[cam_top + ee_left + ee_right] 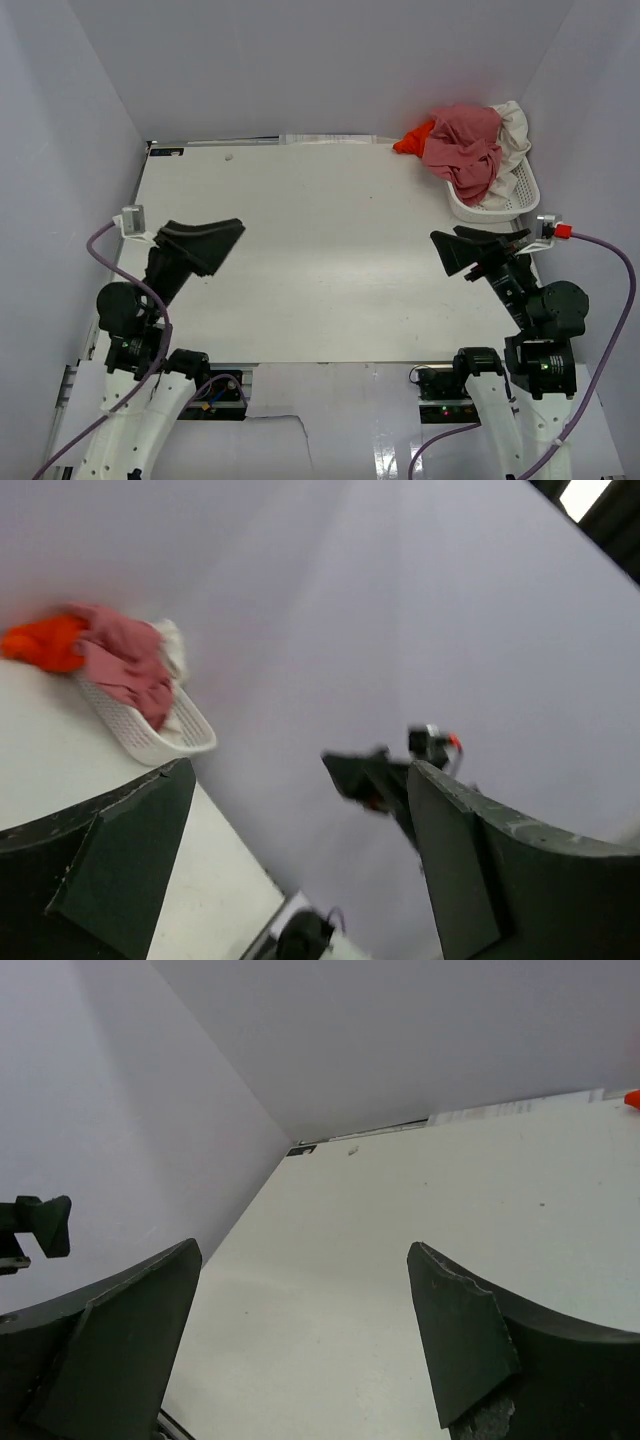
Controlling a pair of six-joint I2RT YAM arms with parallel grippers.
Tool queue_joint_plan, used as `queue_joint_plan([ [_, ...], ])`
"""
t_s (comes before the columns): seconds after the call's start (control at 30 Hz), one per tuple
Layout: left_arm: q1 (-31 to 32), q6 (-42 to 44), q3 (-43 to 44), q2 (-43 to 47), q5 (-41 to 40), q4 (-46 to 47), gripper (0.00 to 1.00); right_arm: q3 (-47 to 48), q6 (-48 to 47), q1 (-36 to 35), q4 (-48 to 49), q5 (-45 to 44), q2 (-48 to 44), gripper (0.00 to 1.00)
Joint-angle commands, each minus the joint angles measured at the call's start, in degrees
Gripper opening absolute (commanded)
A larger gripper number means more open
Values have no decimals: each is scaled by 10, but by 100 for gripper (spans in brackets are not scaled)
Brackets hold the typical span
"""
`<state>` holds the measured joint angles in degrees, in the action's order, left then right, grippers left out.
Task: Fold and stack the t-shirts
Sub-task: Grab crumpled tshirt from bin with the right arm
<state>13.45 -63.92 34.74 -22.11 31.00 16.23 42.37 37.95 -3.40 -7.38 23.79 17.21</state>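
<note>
**Near edge to far-right corner: no shirt drawn out yet**

Along the near edge of the bench (330, 290), the left gripper (226, 248) and right gripper (441, 255) hover, their dark wedge-shaped fingers (130, 1340) spread wide and holding nothing. The bench top is smooth, matte white. At its far-right corner the t-shirts sit heaped in a white perforated plastic basket (500, 203). A dusty rose-pink shirt (465, 148) lies crumpled on top, a bright orange-red shirt (412, 140) spills over the rim onto the bench, and a cream-white shirt (516, 125) drapes over the far side. All look soft, limp and creased. Folding seems not yet begun. The next move probably calls for a long reach to that corner, a pinch on one loose layer, and drawing it out to be spread flat.
</note>
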Motion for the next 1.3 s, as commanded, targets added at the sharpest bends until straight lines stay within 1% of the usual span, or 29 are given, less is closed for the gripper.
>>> queue_joint_plan([
  [0.0, -1, -4, 123, -42, -306, -376, 98, 61, 30, 1, -93, -49, 22, 90],
  [0.03, 2, 2, 178, -57, -344, -446, 98, 65, 9, 1, -92, -44, 28, 90],
  [0.07, 7, 39, 194, -71, -358, -456, 98, 64, -2, 1, -85, -35, 33, 90],
  [0.1, 8, 55, 203, -84, -358, -457, 98, 61, -11, 1, -73, -17, 44, 90],
  [0.17, 9, 82, 216, -122, -330, -454, 98, 48, -23, 1, -47, -7, 59, 90],
  [0.2, 9, 123, 215, -134, -256, -445, 98, 47, -25, 1, -50, -11, 78, 90],
  [0.23, 9, 155, 209, -150, -218, -396, 98, 40, -31, 1, -48, -8, 87, 90],
  [0.27, 9, 187, 197, -154, -178, -373, 98, 37, -36, 1, -38, 1, 96, 90],
  [0.3, 9, 239, 191, -155, -140, -353, 98, 33, -45, 1, -35, 7, 112, 90],
  [0.33, 9, 261, 184, -154, -76, -322, 98, 30, -53, 1, -35, 13, 120, 90],
  [0.37, 10, 280, 175, -136, -50, -302, 98, 29, -70, 1, -38, 19, 125, 90],
  [0.4, 9, 295, 134, -117, -24, -235, 98, 26, -75, 1, -41, 14, 128, 90],
  [0.47, 9, 300, 80, -61, 32, -150, 98, 11, -78, 1, -37, 6, 121, 90],
  [0.5, 9, 310, 41, -47, 54, -110, 98, 5, -82, 1, -24, 9, 112, 90],
  [0.57, 9, 318, 25, -35, 72, -88, 98, -4, -83, 1, -17, 11, 104, 90],
  [0.6, 9, 319, 22, -44, 79, -87, 98, -5, -84, 1, -15, 9, 100, 90],
  [0.67, 9, 330, 38, -75, 97, -116, 98, -4, -87, 1, -17, 13, 98, 90],
  [0.7, 9, 333, 49, -114, 104, -130, 98, -4, -93, 1, -19, 13, 97, 90],
  [0.73, 9, 332, 67, -135, 110, -155, 98, -3, -95, 1, -22, 14, 97, 90],
  [0.77, 9, 331, 76, -155, 112, -159, 98, -3, -97, 1, -23, 8, 94, 90],
  [0.8, 9, 325, 81, -193, 116, -177, 98, -4, -97, 1, -26, 6, 92, 90],
  [0.87, 9, 309, 91, -230, 139, -170, 98, -4, -104, 1, -27, 6, 91, 90],
  [0.9, 8, 298, 96, -267, 156, -167, 98, -4, -107, 1, -32, 3, 90, 90],
  [0.97, 8, 263, 119, -299, 151, -173, 98, -3, -110, 1, -35, -3, 91, 90],
  [1.07, 8, 236, 153, -341, 129, -209, 98, 0, -118, 1, -40, -10, 93, 90],
  [1.13, 9, 231, 165, -349, 137, -210, 98, 2, -122, 1, -43, -13, 95, 90],
  [1.17, 8, 230, 188, -362, 142, -216, 98, 3, -126, 1, -48, -17, 99, 90],
  [1.2, 7, 233, 203, -370, 137, -255, 98, 5, -131, 1, -52, -20, 102, 90],
  [1.27, 7, 239, 230, -392, 142, -285, 98, 12, -144, 1, -67, -33, 113, 90],
])
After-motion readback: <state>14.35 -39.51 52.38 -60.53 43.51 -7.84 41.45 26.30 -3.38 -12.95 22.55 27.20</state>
